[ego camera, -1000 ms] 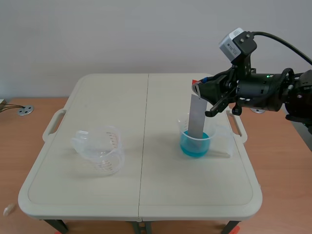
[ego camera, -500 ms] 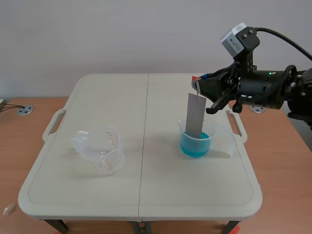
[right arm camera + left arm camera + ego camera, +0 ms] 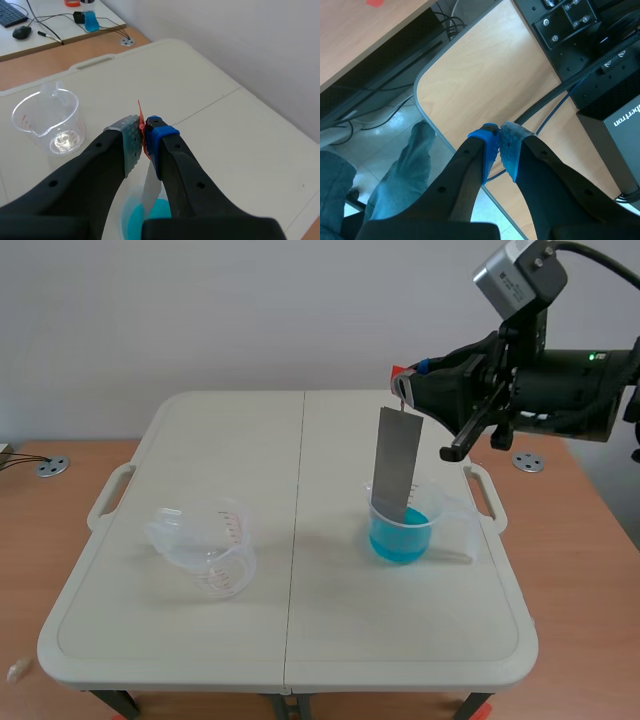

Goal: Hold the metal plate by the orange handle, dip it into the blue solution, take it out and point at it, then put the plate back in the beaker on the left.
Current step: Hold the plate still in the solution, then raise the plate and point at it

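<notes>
A grey metal plate [image 3: 394, 460] hangs upright from its orange handle [image 3: 402, 374], its lower end just inside the beaker of blue solution [image 3: 403, 525]. My right gripper [image 3: 410, 390] is shut on the orange handle [image 3: 142, 131]; under it the plate [image 3: 150, 190] drops toward the blue solution [image 3: 145, 220]. An empty clear beaker [image 3: 208, 545] stands on the table's left half, also seen as the clear beaker [image 3: 48, 120] beyond my right gripper. My left gripper [image 3: 499, 145] is shut on nothing, away from the table over a wooden desk's edge.
The cream folding table [image 3: 290, 630] has side handles. A metal disc [image 3: 52, 467] with wires lies on the wooden surface to the left. A person's trouser leg [image 3: 395, 175] and a black equipment box [image 3: 620, 125] lie below my left gripper.
My right arm has risen, lifting the plate so that most of it now stands above the blue beaker. The clear beaker has not moved.
</notes>
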`<control>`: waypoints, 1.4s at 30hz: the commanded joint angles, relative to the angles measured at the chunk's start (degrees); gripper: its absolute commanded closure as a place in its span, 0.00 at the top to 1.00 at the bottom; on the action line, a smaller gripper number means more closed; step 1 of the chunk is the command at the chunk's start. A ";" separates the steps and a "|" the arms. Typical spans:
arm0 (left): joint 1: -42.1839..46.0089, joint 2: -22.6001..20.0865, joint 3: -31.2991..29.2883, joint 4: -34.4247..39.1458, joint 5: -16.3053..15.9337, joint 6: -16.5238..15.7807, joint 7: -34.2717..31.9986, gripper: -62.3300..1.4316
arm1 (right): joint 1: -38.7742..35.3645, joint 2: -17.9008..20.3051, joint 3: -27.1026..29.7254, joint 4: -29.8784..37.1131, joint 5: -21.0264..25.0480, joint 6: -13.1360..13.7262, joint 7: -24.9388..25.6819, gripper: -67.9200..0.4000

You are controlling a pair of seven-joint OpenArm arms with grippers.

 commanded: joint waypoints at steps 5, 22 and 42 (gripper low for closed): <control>-0.17 -0.04 -0.13 1.09 -0.22 -0.20 -0.83 0.11 | 1.07 4.07 0.17 3.21 4.87 0.44 0.90 0.02; -1.09 -2.32 -12.92 8.26 -0.50 -0.39 -1.16 0.11 | 1.09 12.13 0.17 7.74 13.27 0.44 3.17 0.02; -25.79 -11.32 -12.59 15.26 -11.58 -8.68 -4.90 0.11 | 1.73 17.62 0.17 7.80 13.40 0.44 11.47 0.02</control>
